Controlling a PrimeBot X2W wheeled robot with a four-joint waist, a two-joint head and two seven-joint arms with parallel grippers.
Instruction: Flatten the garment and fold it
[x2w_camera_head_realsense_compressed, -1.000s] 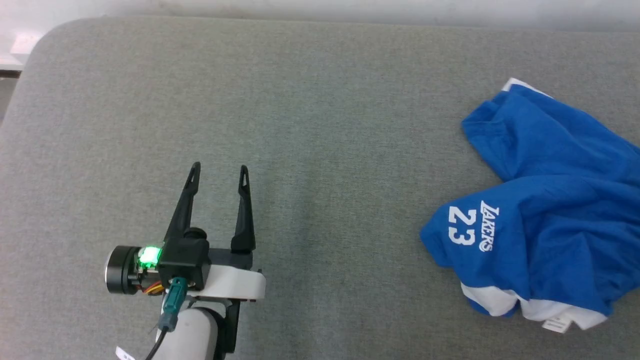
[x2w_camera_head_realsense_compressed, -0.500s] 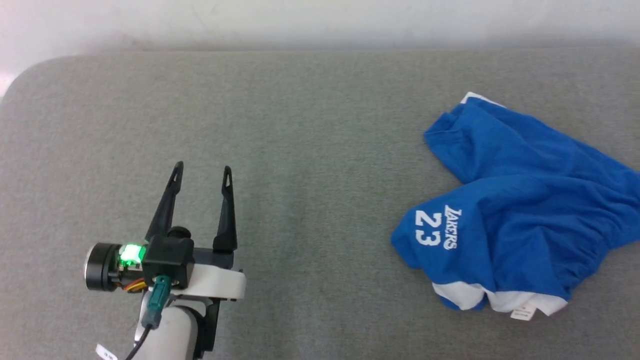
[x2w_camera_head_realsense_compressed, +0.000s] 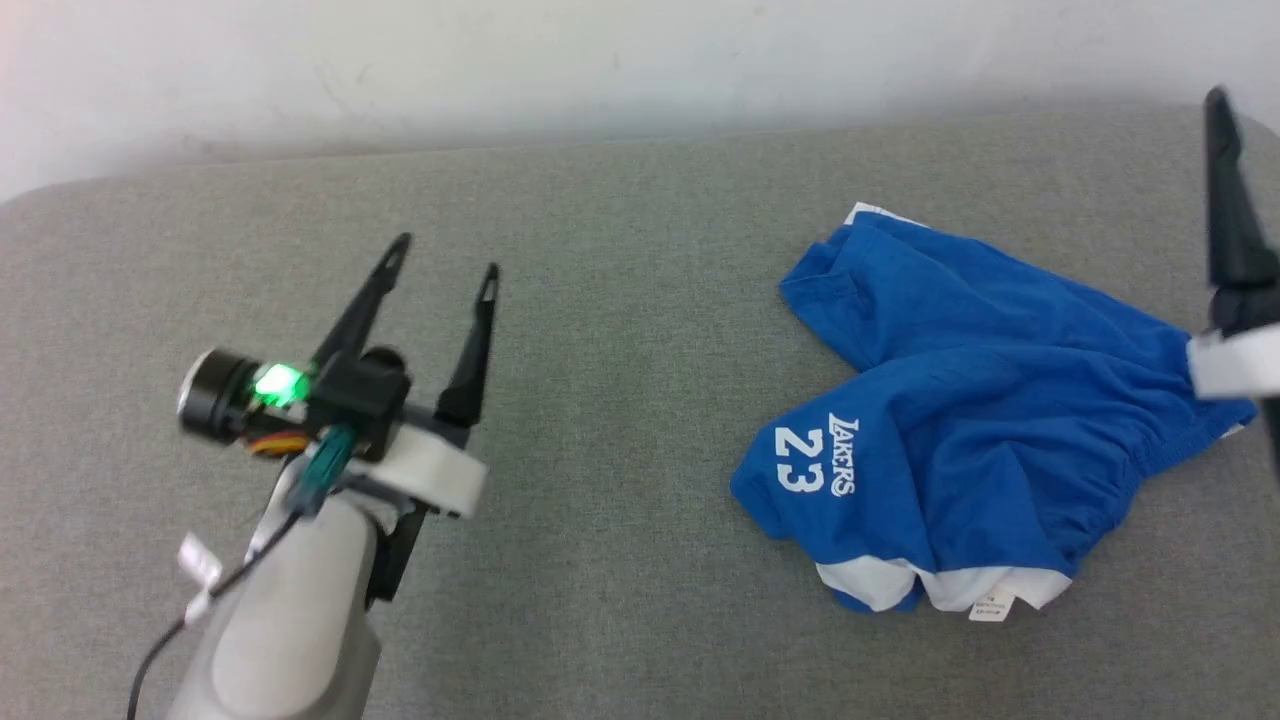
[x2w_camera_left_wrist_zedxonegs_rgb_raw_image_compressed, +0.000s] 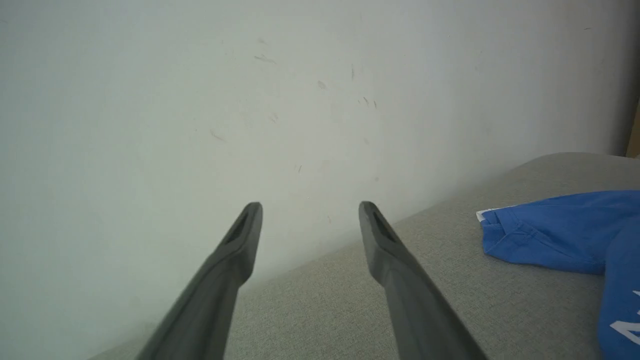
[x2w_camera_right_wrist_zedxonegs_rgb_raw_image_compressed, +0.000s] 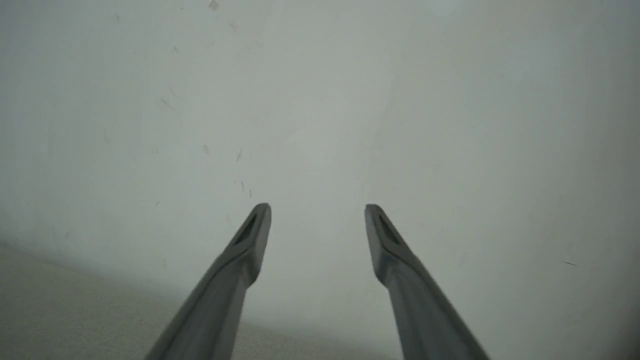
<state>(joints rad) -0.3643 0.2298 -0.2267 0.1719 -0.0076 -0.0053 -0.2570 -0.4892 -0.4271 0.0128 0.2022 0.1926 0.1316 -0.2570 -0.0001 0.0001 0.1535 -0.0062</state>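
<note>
Head view: the garment lies crumpled on the grey padded surface, at about 3 o'clock from the middle of the frame. It is royal blue, bunched into loose folds rather than spread flat. White lettering reading "23" and "LAKERS" sits at its 9 o'clock side. White hem bands show along its 6 o'clock edge, with a small white label poking out just beside them. A further sliver of white peeks from its 11 o'clock corner.

At 9 o'clock in the frame, well apart from the cloth, the left gripper hovers with its two dark fingers spread wide and nothing between them. A green light glows on its wrist above the pale forearm. At the 3 o'clock edge one dark finger of the right gripper stands over the garment's far right end; whether it touches the fabric cannot be told.

Left wrist view has the parted, empty fingers aimed at the pale wall, with the blue cloth at 4 o'clock on the grey surface. Right wrist view shows that pincer's fingers likewise splayed wide, holding nothing, the wall behind them.
</note>
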